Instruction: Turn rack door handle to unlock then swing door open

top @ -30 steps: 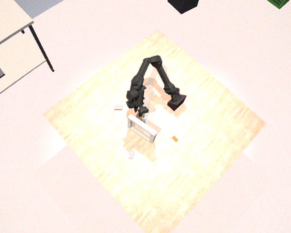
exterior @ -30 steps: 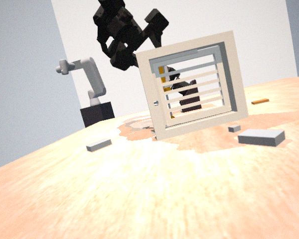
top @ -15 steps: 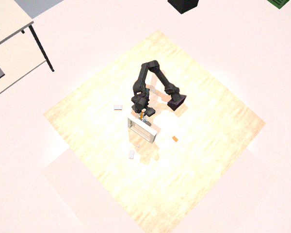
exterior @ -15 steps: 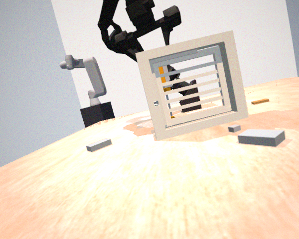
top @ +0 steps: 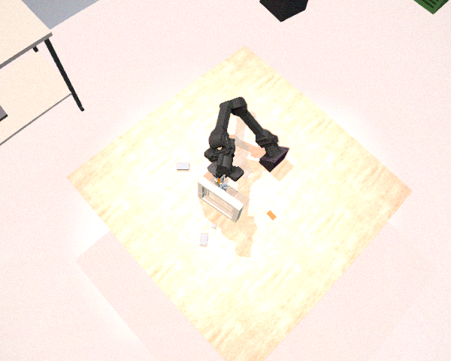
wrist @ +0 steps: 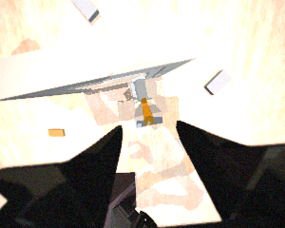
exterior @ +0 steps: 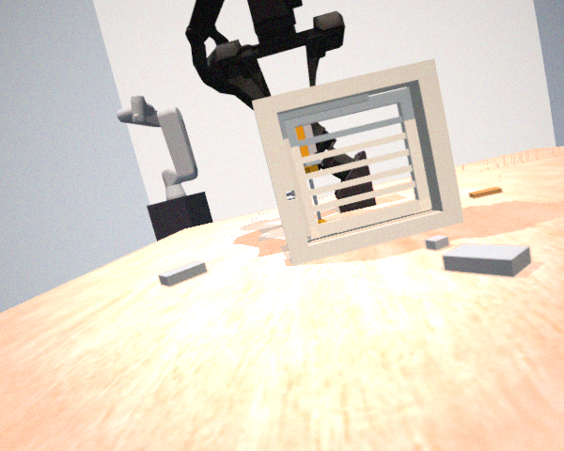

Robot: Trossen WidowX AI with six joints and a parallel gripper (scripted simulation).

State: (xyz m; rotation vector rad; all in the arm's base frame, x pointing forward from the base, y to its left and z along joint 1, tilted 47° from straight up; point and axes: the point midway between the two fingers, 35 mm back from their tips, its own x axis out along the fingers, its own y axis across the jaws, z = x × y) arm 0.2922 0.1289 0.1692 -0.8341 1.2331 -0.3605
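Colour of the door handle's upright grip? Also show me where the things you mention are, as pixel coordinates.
Orange. Shows best in the exterior view, where the handle (top: 219,180) (exterior: 300,133) (wrist: 146,110) is visible through the slats.

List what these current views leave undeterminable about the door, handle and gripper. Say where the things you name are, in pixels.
- Handle (exterior: 299,138) (wrist: 146,110), exterior: partly hidden by the door's slats (exterior: 352,160).
- Gripper fingertips, exterior: one runs behind the frame (exterior: 357,83); the other's tip is hidden there too.
- Latch, top: too small to read.
- Finger bodies, wrist: cut off by the picture's lower edge.
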